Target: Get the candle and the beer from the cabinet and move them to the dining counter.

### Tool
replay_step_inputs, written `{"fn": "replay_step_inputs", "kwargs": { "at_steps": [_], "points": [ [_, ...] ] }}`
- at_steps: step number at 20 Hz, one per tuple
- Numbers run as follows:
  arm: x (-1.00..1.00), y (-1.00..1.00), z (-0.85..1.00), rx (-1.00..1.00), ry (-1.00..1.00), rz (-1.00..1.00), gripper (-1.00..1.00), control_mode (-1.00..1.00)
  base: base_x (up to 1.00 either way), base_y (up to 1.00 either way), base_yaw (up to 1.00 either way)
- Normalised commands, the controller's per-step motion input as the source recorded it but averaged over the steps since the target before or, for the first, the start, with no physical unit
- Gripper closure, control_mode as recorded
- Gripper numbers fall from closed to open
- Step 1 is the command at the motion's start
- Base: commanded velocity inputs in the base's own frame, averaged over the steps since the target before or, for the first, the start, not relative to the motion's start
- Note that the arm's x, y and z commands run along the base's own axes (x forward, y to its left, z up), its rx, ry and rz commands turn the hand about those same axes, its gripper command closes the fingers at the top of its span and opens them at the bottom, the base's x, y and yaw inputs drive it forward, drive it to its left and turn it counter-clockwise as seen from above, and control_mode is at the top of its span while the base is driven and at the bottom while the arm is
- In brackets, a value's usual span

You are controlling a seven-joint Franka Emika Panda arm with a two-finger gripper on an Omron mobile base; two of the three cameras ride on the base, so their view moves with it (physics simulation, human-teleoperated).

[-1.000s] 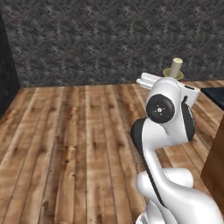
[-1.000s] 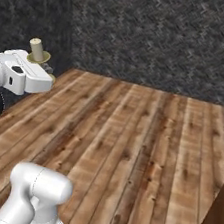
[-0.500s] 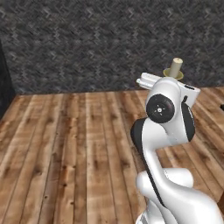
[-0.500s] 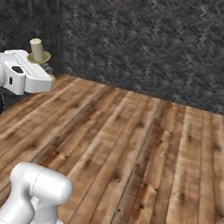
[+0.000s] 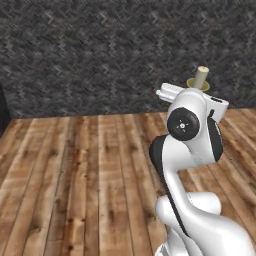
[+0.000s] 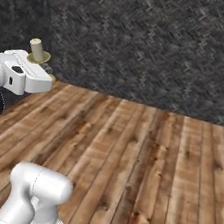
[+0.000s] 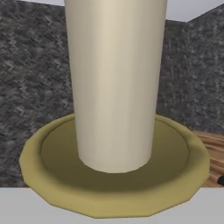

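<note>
1. Carrying the candle [image 5: 201, 76] upright above the wrist, our gripper [image 6: 45, 70] has its jaws pressed nearly together; the fingers themselves are hidden behind the white hand, so we judge that they pinch the holder [image 7: 114, 185] low down, under its dish, and not the wax.
2. From the hand camera, we see the cream pillar [image 7: 114, 83] standing straight in the middle of the olive-brass dish, rim level, no lean.
3. We are out on an open wood floor [image 5: 90, 175] with a dark stone wall [image 6: 154, 44] ahead; from this we judge that the candle is in transit.
4. Handling, as we judge it: the piece looks light and stiff. The wax would be soft enough to dent or scuff and smooth enough to slip, so the metal holder is the better place to take it, as low and centred as we can.
5. We cannot tell whether the pillar is fixed to the dish or only sits in it. If loose, a tilt or a sharp stop could topple it, so we would keep the hand level and ease it down flat on its round base.
</note>
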Motion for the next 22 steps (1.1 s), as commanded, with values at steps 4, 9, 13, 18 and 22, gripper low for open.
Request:
{"fn": "replay_step_inputs", "kwargs": {
  "at_steps": [4,9,13,18,22],
  "points": [
    [0.0,0.0,0.0,0.0,0.0,0.0,1.0,1.0,0.92,-0.12,0.0],
    [0.0,0.0,0.0,0.0,0.0,0.0,1.0,1.0,0.77,-0.09,-0.09],
    [0.0,0.0,0.0,0.0,0.0,0.0,1.0,1.0,0.62,-0.04,-0.33],
    [0.0,0.0,0.0,0.0,0.0,0.0,1.0,1.0,0.42,0.0,-0.57],
    [0.0,0.0,0.0,0.0,0.0,0.0,1.0,1.0,0.39,0.0,-0.58]
  ]
}}
